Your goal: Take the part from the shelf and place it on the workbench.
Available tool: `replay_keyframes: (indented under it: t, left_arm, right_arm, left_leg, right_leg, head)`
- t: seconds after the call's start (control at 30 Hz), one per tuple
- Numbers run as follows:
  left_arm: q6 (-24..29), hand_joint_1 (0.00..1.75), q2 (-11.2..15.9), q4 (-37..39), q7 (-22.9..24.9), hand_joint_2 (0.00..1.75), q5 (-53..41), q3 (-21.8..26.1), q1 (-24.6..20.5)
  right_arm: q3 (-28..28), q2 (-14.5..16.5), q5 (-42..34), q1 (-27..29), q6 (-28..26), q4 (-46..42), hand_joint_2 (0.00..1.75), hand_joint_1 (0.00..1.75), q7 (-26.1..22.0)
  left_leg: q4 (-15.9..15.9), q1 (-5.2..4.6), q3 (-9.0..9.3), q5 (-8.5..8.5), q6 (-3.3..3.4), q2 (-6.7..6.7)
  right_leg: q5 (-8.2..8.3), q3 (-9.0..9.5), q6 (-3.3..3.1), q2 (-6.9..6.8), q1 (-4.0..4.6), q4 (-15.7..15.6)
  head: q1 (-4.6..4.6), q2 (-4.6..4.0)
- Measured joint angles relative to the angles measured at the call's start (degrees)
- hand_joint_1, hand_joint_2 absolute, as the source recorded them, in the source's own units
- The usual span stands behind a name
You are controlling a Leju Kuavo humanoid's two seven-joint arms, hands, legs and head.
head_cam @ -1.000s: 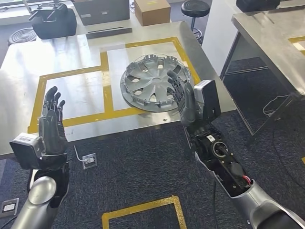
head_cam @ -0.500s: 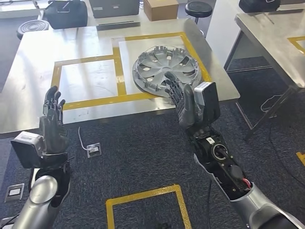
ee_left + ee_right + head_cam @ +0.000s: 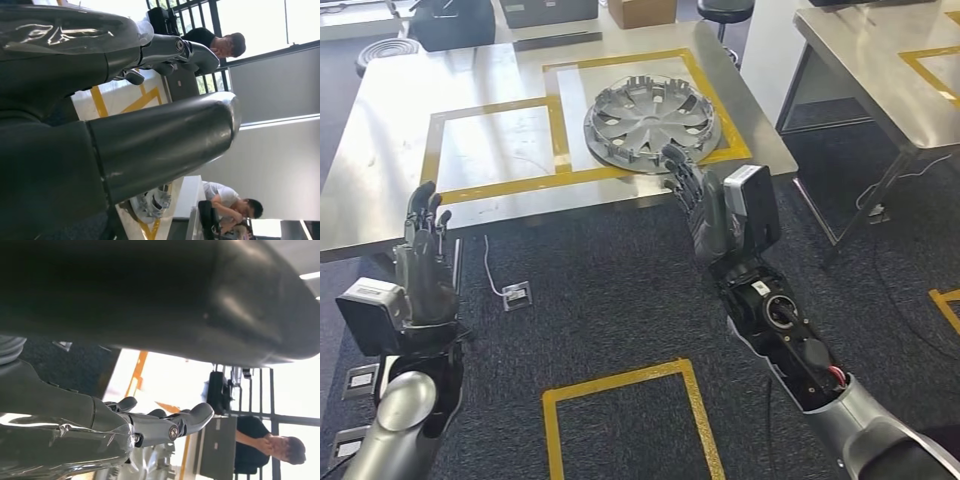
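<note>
With the part [image 3: 652,120] lying flat in the right taped square of the workbench [image 3: 388,170], we judge placement done; left hand [image 3: 426,260] and right hand [image 3: 697,205], both spread and empty, should withdraw clear without nudging it.

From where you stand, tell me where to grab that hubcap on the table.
Take the hubcap by its near rim, probably with both hands on opposite edges. It lies flat inside the yellow-taped square, wide and shallow, with spoke openings near the rim that fingers could hook.
</note>
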Motion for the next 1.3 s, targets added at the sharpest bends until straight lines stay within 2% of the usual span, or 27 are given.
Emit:
replay_keyframes:
  t: [0.07,0.13,0.17,0.23,0.3,0.33,0.37,0.43,0.47,0.5,0.53,0.57,0.63,0.7,0.77,0.83,0.87,0.9,0.97,1.0,1.03,1.07,1.1,1.13,1.17,1.23,1.3]
  left_arm:
    - [0.0,0.0,0.03,-0.01,0.02,0.0,-0.03,0.0,0.12]
    - [0.0,0.0,0.06,-0.07,0.03,0.0,-0.06,0.0,0.12]
    - [0.0,0.0,0.06,-0.2,0.03,0.0,-0.09,0.0,0.09]
    - [0.0,0.0,0.05,-0.43,0.06,0.0,-0.17,0.0,0.1]
    - [0.0,0.0,0.07,-0.52,0.11,0.0,-0.23,0.0,0.19]
    - [0.0,0.0,0.07,-0.53,0.13,0.0,-0.26,0.0,0.22]
    - [0.0,0.0,0.05,-0.54,0.14,0.0,-0.28,0.0,0.24]
    - [0.0,0.0,-0.02,-0.54,0.26,0.0,-0.34,0.0,0.25]
    - [0.01,0.0,-0.04,-0.54,0.36,0.0,-0.39,0.0,0.27]
    - [0.01,0.0,-0.05,-0.54,0.5,0.0,-0.44,0.0,0.3]
    - [0.03,0.0,-0.06,-0.54,0.62,0.0,-0.48,0.0,0.34]
    - [0.07,0.0,-0.05,-0.54,0.74,0.0,-0.5,0.0,0.37]
    - [0.1,0.0,-0.07,-0.57,0.89,0.0,-0.51,0.0,0.38]
    - [0.04,0.0,-0.11,-0.69,0.93,0.0,-0.52,0.0,0.26]
    - [-0.14,0.0,-0.16,-0.81,0.88,0.0,-0.49,0.0,0.07]
    - [-0.36,0.0,-0.17,-0.83,0.74,0.0,-0.32,0.0,-0.03]
    - [-0.43,0.0,-0.16,-0.83,0.65,0.0,-0.21,0.0,-0.08]
    - [-0.47,0.0,-0.15,-0.83,0.54,0.0,-0.11,0.0,-0.12]
    - [-0.5,0.0,-0.15,-0.83,0.32,0.0,0.02,0.0,-0.18]
    - [-0.51,0.0,-0.15,-0.82,0.22,0.0,0.05,0.0,-0.17]
    - [-0.51,0.0,-0.15,-0.81,0.15,0.0,0.09,0.0,-0.17]
    - [-0.51,0.0,-0.15,-0.8,0.11,0.0,0.11,0.0,-0.16]
    - [-0.51,0.0,-0.14,-0.79,0.09,0.0,0.14,0.0,-0.16]
    - [-0.51,0.0,-0.14,-0.78,0.05,0.0,0.15,0.0,-0.19]
    - [-0.5,0.0,-0.14,-0.79,0.0,0.0,0.16,0.0,-0.27]
    - [-0.45,0.0,-0.16,-0.8,-0.17,0.0,0.19,0.0,-0.54]
    - [-0.33,0.0,-0.15,-0.81,-0.28,0.0,0.27,0.0,-0.71]
  right_arm:
    - [0.07,0.0,0.0,-0.05,0.05,0.12,0.0,0.0,0.01]
    - [0.07,0.0,0.0,-0.25,0.08,0.14,0.0,0.0,-0.01]
    - [0.04,0.0,0.01,-0.43,0.09,0.13,0.0,0.0,-0.04]
    - [-0.02,0.0,0.02,-0.66,0.13,0.11,0.0,0.0,-0.1]
    - [-0.05,0.0,0.02,-0.44,0.15,0.25,0.0,0.0,-0.11]
    - [-0.08,0.0,0.02,-0.2,0.15,0.38,0.0,0.0,-0.08]
    - [-0.1,0.0,0.03,0.0,0.15,0.49,0.0,0.0,-0.04]
    - [-0.14,0.0,0.13,0.18,0.21,0.62,0.0,0.0,-0.01]
    - [-0.16,0.0,0.19,0.21,0.27,0.66,0.0,0.0,0.01]
    - [-0.17,0.0,0.28,0.27,0.34,0.68,0.0,0.0,0.04]
    - [-0.19,0.0,0.36,0.34,0.42,0.7,0.0,0.0,0.08]
    - [-0.21,0.0,0.49,0.4,0.46,0.72,0.0,0.0,0.11]
    - [-0.23,0.0,0.75,0.4,0.56,0.69,0.0,0.0,0.13]
    - [-0.3,0.0,0.95,0.24,0.66,0.59,0.0,0.0,0.1]
    - [-0.38,0.0,1.08,0.16,0.73,0.54,0.0,0.0,0.14]
    - [-0.42,0.0,1.23,0.19,0.8,0.58,0.0,0.0,0.37]
    - [-0.47,0.0,1.34,0.18,0.83,0.59,0.0,0.0,0.5]
    - [-0.54,0.01,1.45,0.18,0.83,0.6,0.0,0.0,0.6]
    - [-0.67,0.01,1.8,0.27,0.81,0.58,0.0,0.0,0.75]
    - [-0.7,0.01,1.97,0.38,0.8,0.58,0.0,0.0,0.81]
    - [-0.7,0.0,2.13,0.51,0.79,0.59,0.0,0.0,0.89]
    - [-0.72,0.0,2.23,0.65,0.77,0.6,0.0,0.0,0.95]
    - [-0.72,0.0,2.32,0.77,0.74,0.6,0.0,0.0,0.99]
    - [-0.72,0.0,2.51,0.84,0.71,0.6,0.0,0.0,1.01]
    - [-0.73,0.0,2.76,0.88,0.66,0.6,0.0,0.0,1.0]
    - [-0.75,0.0,3.34,0.86,0.57,0.58,0.0,0.0,0.88]
    - [-0.75,0.0,3.82,0.87,0.55,0.58,0.0,0.0,0.78]
  left_leg:
    - [0.74,0.78,2.06,2.77,-0.76,0.03]
    - [-6.23,1.39,8.12,4.69,-1.33,0.11]
    - [-10.5,1.46,11.06,4.34,-1.19,0.1]
    - [-15.58,1.09,13.93,3.46,-0.25,0.08]
    - [-16.16,0.79,12.91,4.32,1.28,0.17]
    - [-16.23,0.73,12.29,5.01,1.93,0.25]
    - [-16.34,0.79,11.55,5.8,2.5,0.35]
    - [-16.36,0.65,9.86,7.31,3.12,0.46]
    - [-16.33,0.53,8.92,8.08,3.29,0.48]
    - [-16.29,0.41,8.0,8.81,3.33,0.47]
    - [-16.24,0.33,7.13,9.47,3.29,0.46]
    - [-16.2,0.29,6.21,10.18,3.18,0.44]
    - [-16.11,0.27,4.65,11.52,2.78,0.42]
    - [-16.1,0.2,3.86,12.76,2.17,0.45]
    - [-16.52,0.27,3.9,14.02,1.5,0.52]
    - [-16.83,0.38,3.58,14.5,0.79,0.49]
    - [-15.96,0.41,2.9,13.29,0.51,0.46]
    - [-13.98,0.43,1.89,10.98,0.36,0.44]
    - [-6.17,0.47,-0.7,4.77,0.16,0.45]
    - [-1.92,0.46,-1.74,3.14,0.07,0.45]
    - [1.37,0.43,-2.24,3.09,0.05,0.44]
    - [2.76,0.4,-1.94,4.47,0.13,0.44]
    - [2.19,0.35,-0.72,6.38,0.34,0.44]
    - [-0.86,0.21,1.82,7.92,0.73,0.44]
    - [-5.3,-0.01,5.07,8.08,1.26,0.46]
    - [-14.21,-0.43,10.79,6.57,2.09,0.56]
    - [-17.39,-0.66,12.27,5.58,2.54,0.61]
  right_leg:
    - [1.28,-2.13,0.5,-0.16,-0.3,0.59]
    - [2.21,-3.98,1.23,-0.19,-0.53,1.54]
    - [2.63,-4.75,1.64,-0.17,-0.59,2.06]
    - [3.73,-5.74,2.49,-0.14,-0.69,2.38]
    - [4.61,-6.38,3.38,-0.12,-1.12,2.05]
    - [3.76,-6.9,3.71,-0.01,-1.33,2.49]
    - [1.27,-7.71,3.91,0.11,-1.42,4.37]
    - [-5.92,-9.78,4.1,0.41,-1.37,11.98]
    - [-8.63,-10.55,4.14,0.51,-1.32,16.57]
    - [-9.56,-10.7,4.12,0.6,-1.28,20.0]
    - [-9.12,-10.18,4.03,0.65,-1.24,21.88]
    - [-7.58,-8.63,3.9,0.67,-1.19,21.73]
    - [-5.39,-2.67,3.55,0.72,-1.06,15.68]
    - [-6.65,4.48,3.04,0.8,-0.73,6.33]
    - [-7.81,6.89,2.46,0.88,-0.27,1.91]
    - [-6.74,5.75,1.62,0.76,-0.26,1.62]
    - [-6.09,5.22,1.09,0.67,-0.35,1.48]
    - [-5.34,4.53,0.63,0.55,-0.47,1.35]
    - [-3.79,2.72,0.13,0.51,-0.38,1.4]
    - [-3.02,1.71,0.07,0.5,-0.29,1.46]
    - [-2.31,0.74,0.06,0.5,-0.16,1.53]
    - [-1.72,-0.08,0.07,0.5,-0.04,1.59]
    - [-1.22,-0.76,0.1,0.5,0.09,1.64]
    - [-0.75,-1.29,0.16,0.5,0.22,1.67]
    - [-0.36,-1.7,0.29,0.51,0.38,1.7]
    - [0.36,-2.15,0.74,0.43,0.51,1.77]
    - [0.89,-2.27,1.36,0.14,0.35,1.76]
  head:
    - [-0.55,0.0]
    - [-1.09,0.01]
    - [-1.28,0.01]
    - [-1.32,0.01]
    - [-1.1,0.01]
    - [-1.08,0.01]
    - [-0.86,0.01]
    - [-0.25,0.01]
    - [0.14,0.01]
    - [0.43,0.01]
    - [0.66,0.01]
    - [0.88,0.01]
    - [1.26,0.01]
    - [1.61,0.01]
    - [1.55,0.01]
    - [1.27,0.01]
    - [1.14,0.01]
    - [0.79,0.01]
    - [-0.06,0.01]
    - [-0.54,0.01]
    - [-0.91,0.01]
    - [-1.21,0.01]
    - [-1.43,0.01]
    - [-1.61,0.01]
    - [-1.73,0.0]
    - [-1.68,0.01]
    - [-1.57,0.01]
